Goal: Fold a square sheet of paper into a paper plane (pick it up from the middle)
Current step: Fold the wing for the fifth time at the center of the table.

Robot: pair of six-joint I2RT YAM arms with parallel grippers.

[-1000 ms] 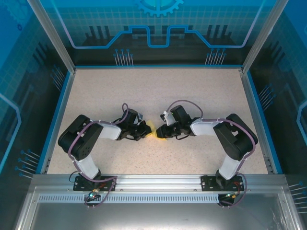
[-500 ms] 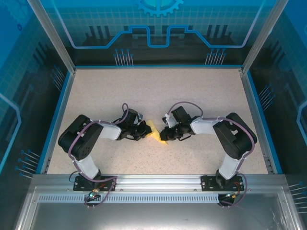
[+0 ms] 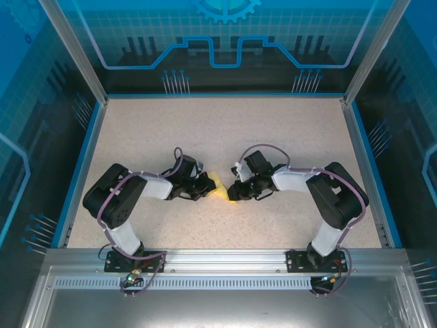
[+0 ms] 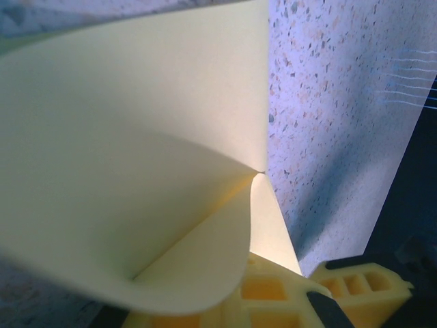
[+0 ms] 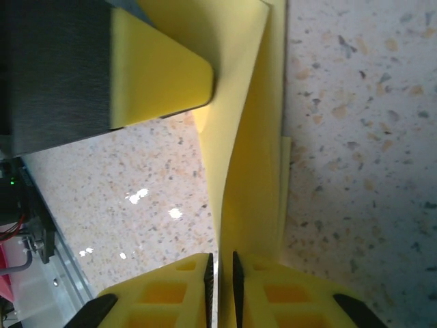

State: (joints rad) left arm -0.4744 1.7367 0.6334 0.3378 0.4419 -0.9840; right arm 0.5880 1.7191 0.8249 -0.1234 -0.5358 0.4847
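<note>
The pale-yellow sheet of paper point(image 3: 220, 186) hangs folded between both grippers at the table's middle. In the left wrist view the paper point(image 4: 136, 171) curls in large layers over my left gripper point(image 4: 311, 280), which is shut on its lower corner. My left gripper point(image 3: 207, 184) holds the paper's left end. In the right wrist view a long folded edge of the paper point(image 5: 246, 157) runs into my right gripper point(image 5: 224, 263), whose jaws stand a narrow slit apart around it. My right gripper point(image 3: 234, 191) is at the paper's right end. A left finger point(image 5: 160, 85) presses the paper's far part.
The speckled beige table point(image 3: 218, 130) lies inside blue rails, with transparent walls at the back and sides. Both arm bases point(image 3: 133, 256) sit on the metal rail at the near edge.
My right gripper has drawn slightly to the right, away from the left one, and more of the yellow paper shows between them. The left gripper has stayed shut in place.
</note>
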